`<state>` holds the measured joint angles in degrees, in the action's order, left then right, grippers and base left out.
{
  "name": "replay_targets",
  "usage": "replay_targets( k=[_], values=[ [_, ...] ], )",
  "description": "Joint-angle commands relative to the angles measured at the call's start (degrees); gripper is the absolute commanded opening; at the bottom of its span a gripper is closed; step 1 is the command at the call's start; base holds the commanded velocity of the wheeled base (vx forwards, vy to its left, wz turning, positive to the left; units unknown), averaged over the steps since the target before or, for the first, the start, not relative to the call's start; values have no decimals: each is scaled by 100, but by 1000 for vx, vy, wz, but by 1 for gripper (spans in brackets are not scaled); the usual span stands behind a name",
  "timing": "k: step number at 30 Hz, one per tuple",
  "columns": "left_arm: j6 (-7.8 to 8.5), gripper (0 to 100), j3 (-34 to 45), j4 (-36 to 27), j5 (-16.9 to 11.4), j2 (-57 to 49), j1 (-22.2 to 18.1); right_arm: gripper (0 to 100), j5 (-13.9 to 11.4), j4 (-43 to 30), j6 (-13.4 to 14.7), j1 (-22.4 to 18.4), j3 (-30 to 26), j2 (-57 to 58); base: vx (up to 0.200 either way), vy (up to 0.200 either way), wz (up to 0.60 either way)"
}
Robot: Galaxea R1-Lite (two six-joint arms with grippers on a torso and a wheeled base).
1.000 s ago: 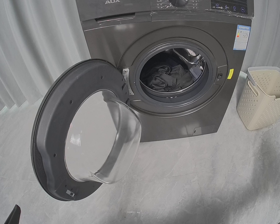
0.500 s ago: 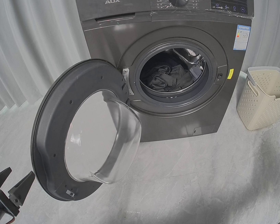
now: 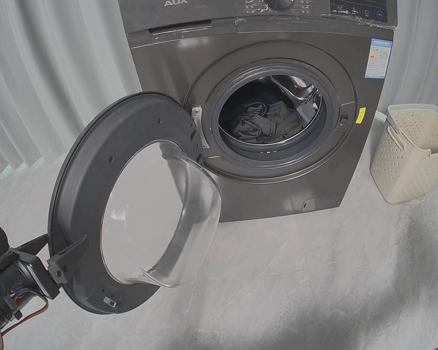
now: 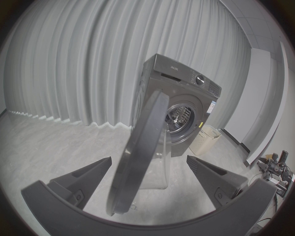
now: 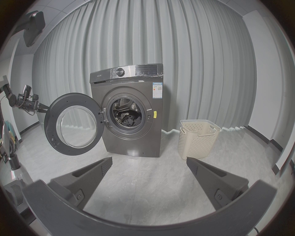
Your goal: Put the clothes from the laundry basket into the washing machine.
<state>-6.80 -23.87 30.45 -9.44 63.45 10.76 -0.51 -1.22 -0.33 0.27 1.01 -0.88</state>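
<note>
Two grippers stand released, and we see the fingers of each spread wide, gripping nothing. Our left gripper [image 3: 67,236] hovers at the outer rim of the door [image 3: 82,166] of the washing machine [image 3: 242,39], at the edge farthest from the hinge. In its wrist view the door stands edge-on right ahead of it, lined up with the gap between the two fingers [image 4: 89,172]. In the head view the nearer finger overlaps the rim, but we cannot tell whether it touches the door or hangs just short of it. The door is swung fully open. The clothes [image 3: 262,122], a dark crumpled heap, lie in the drum [image 3: 293,88] of the machine, beyond the left gripper and past the hinge side of the door, well apart from its fingers. Our right gripper [image 5: 149,158] hangs low above the grey floor [image 3: 312,289], well apart from everything: the open drum and the clothes sit far ahead of it. The laundry basket [image 3: 410,166] stands ahead of it too, on the side away from the left gripper, upright on the floor just beside the machine's front corner. Far beyond both grippers, a pale pleated curtain [image 3: 25,77] hangs behind the machine.
</note>
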Motion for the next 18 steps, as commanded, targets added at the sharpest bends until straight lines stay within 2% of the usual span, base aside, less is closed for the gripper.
replay_targets(
  k=[1, 3, 4, 5, 6, 8, 9, 10, 18],
  values=[
    [-49, 100, 14, 31, -23, 264, 558, 100, -2, -1, -2, 8, -57, 35, 0, 0, 0],
    [-58, 100, 49, 31, -23, 211, 734, 100, -2, -1, -2, 0, -57, 35, 0, 0, 0],
    [-67, 100, 84, 31, -23, 115, 945, 100, -2, -1, -2, 0, -57, 35, 0, 0, 0],
    [-67, 100, 84, 31, -23, 115, 945, 100, -2, -1, -2, 0, -57, 35, 0, 0, 0],
    [-111, 100, 128, 31, -32, -70, 1244, 100, -2, -1, -2, 0, -57, 35, 0, 0, 0],
    [-251, 100, 154, 22, -41, -272, 1508, 100, -2, -1, -2, 8, -57, 35, 0, 0, 0],
    [-383, 100, 146, -57, -32, -457, 1718, 100, -2, -1, -2, 0, -57, 35, 0, 0, 0],
    [-427, 100, 163, -75, -32, -536, 1806, 100, -2, -1, -2, 0, -57, 35, 0, 0, 0],
    [-462, 100, 330, -101, 38, -817, 1798, 100, -2, -1, -2, 8, -57, 35, 0, 0, 0]
  ],
)
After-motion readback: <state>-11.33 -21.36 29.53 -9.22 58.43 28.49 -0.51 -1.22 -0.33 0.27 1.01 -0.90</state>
